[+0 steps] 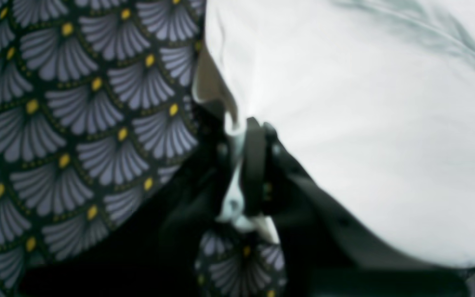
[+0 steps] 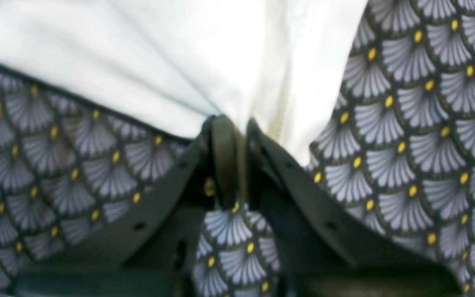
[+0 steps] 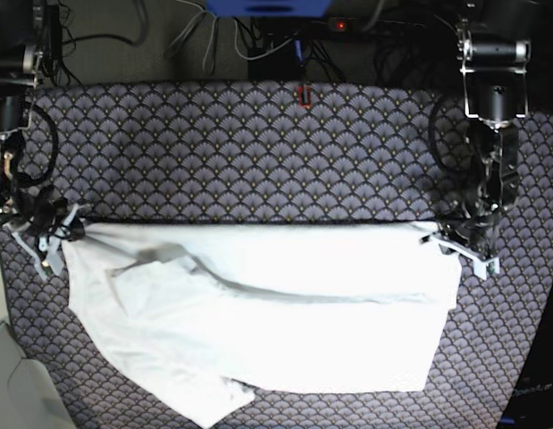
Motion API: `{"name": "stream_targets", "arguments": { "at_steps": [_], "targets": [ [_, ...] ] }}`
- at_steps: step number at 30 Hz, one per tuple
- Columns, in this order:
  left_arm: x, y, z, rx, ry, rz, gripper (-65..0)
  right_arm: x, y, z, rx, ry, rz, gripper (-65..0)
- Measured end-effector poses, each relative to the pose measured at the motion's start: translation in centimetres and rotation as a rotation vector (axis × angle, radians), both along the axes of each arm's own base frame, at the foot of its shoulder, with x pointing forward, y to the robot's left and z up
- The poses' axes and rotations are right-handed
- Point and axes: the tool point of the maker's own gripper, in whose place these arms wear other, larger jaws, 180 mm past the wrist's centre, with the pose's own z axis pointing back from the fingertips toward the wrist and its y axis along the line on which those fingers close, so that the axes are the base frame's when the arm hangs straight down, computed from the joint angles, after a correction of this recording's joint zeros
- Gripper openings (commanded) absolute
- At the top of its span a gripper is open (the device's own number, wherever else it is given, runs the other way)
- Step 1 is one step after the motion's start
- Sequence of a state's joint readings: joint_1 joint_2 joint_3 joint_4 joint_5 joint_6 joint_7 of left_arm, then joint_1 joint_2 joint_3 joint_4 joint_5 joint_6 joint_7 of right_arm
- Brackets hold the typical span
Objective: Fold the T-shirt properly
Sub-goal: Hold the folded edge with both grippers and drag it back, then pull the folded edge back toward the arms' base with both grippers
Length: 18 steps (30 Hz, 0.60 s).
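Observation:
The white T-shirt (image 3: 258,304) hangs stretched across the patterned table, its top edge pulled taut in a straight line between my two grippers. My left gripper (image 3: 434,234) is shut on the shirt's right top corner; in the left wrist view the jaws (image 1: 248,128) pinch white cloth (image 1: 365,123). My right gripper (image 3: 72,230) is shut on the left top corner; in the right wrist view the fingers (image 2: 233,123) clamp a gathered fold of the shirt (image 2: 179,53). The lower part of the shirt lies wrinkled, with a sleeve fold at the left (image 3: 151,268).
The table is covered with a dark cloth with a grey fan pattern and yellow dots (image 3: 258,152). Cables and a blue box (image 3: 267,9) lie beyond the far edge. A grey surface (image 3: 8,384) shows at the lower left corner.

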State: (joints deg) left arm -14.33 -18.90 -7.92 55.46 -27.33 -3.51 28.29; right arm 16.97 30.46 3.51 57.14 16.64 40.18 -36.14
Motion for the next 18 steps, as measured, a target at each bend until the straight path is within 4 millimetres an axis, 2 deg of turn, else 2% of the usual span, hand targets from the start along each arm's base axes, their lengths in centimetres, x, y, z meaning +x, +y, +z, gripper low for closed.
{"name": "stream_targets", "arguments": {
  "at_steps": [4,9,14,18],
  "targets": [
    [-1.8,-0.3,0.0,0.015,0.014,-0.028,-64.7,-2.0,0.6,0.5,-0.068,0.004,0.061,-63.5],
    [-4.7,-0.4,-0.1,0.05,0.018,-0.062,-64.7,-5.5,1.1,0.8,-0.091,-0.003,0.091,-63.5],
    [-7.9,-0.8,-0.2,0.076,0.034,-0.101,-64.7,-8.3,0.3,1.6,-0.124,-0.019,0.084,-63.5],
    [-10.6,-0.1,0.7,0.085,0.04,-0.101,-64.7,-11.0,-0.1,2.2,-0.152,-0.017,0.087,-63.5]
  ]
}}
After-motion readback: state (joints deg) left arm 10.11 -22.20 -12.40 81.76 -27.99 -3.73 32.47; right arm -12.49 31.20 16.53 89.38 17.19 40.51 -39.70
